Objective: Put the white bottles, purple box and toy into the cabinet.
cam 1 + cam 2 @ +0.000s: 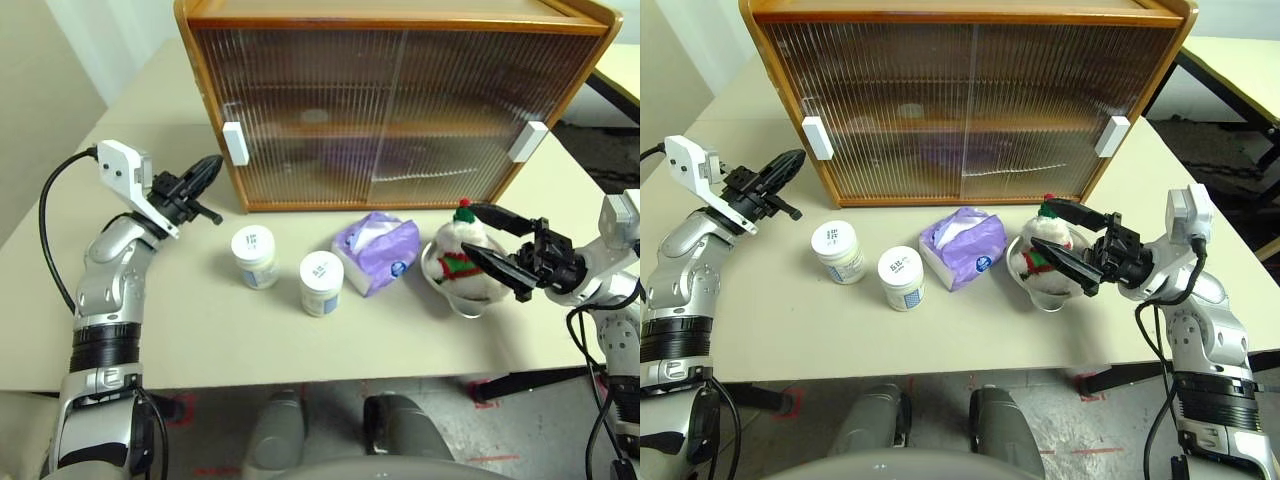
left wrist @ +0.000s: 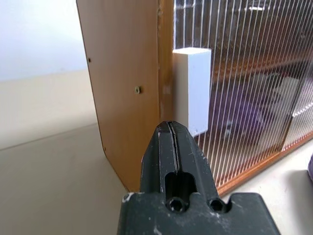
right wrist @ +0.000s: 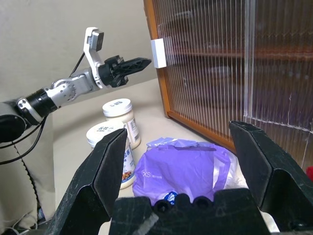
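With the cabinet [image 1: 400, 100] shut, the left gripper [image 1: 208, 170] is pinched closed by its white handle [image 1: 236, 143] and the right gripper [image 1: 495, 245] is spread wide beside the toy [image 1: 462, 255], which probably should be squeezed gently since plush gives.

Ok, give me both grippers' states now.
Left gripper: shut, holding nothing, near the cabinet's left handle.
Right gripper: open, empty, by the toy.
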{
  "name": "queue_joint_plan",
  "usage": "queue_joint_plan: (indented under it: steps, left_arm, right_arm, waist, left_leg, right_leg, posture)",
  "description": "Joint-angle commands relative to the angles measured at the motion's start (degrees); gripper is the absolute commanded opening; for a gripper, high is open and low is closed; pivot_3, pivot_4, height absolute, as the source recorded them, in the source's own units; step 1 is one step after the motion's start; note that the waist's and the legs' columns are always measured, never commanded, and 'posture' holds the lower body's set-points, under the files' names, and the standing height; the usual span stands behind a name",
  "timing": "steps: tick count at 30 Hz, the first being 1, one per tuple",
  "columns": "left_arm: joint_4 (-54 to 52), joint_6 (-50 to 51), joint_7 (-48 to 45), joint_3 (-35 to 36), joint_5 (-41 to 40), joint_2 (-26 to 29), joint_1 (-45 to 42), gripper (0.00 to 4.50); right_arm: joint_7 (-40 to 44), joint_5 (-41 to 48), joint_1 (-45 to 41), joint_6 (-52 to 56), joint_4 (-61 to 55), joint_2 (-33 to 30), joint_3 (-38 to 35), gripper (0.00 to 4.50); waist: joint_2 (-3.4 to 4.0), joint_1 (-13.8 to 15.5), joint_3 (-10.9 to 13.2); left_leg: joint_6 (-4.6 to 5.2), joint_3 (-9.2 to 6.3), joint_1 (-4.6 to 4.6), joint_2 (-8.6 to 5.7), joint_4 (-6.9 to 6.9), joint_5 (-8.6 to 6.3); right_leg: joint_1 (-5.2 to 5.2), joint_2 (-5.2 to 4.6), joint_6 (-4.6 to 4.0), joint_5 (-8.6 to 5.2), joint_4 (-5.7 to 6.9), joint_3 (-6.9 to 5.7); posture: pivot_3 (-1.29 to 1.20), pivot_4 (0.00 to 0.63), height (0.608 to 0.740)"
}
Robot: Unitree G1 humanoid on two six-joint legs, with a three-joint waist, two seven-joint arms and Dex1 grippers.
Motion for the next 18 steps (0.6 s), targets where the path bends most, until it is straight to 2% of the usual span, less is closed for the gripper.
queue_joint_plan:
  steps: [1,18]
  left_arm:
    - [1.3,-0.9,-0.5,-0.8,1.2,0.0,-0.8,0.02]
    - [7.6,-3.3,-2.4,-3.4,3.0,-1.9,-6.4,0.02]
  right_arm:
    - [0.8,-0.6,-0.7,-1.5,1.7,0.0,0.4,4.50]
    - [0.9,-0.8,-1.0,-3.2,2.5,-0.1,-0.2,4.50]
  waist:
    - [-0.05,0.0,-0.3]
    - [-0.05,0.1,-1.1]
  left_leg:
    - [0.00,0.01,0.01,0.00,0.00,0.00]
    - [0.02,0.13,0.03,-0.03,0.20,0.02]
  right_leg:
    - [0.00,0.00,0.00,0.01,0.00,0.00]
    - [0.05,0.03,-0.02,0.07,0.17,-0.02]
  posture:
    - [0.16,0.000,0.740]
    - [0.14,0.000,0.740]
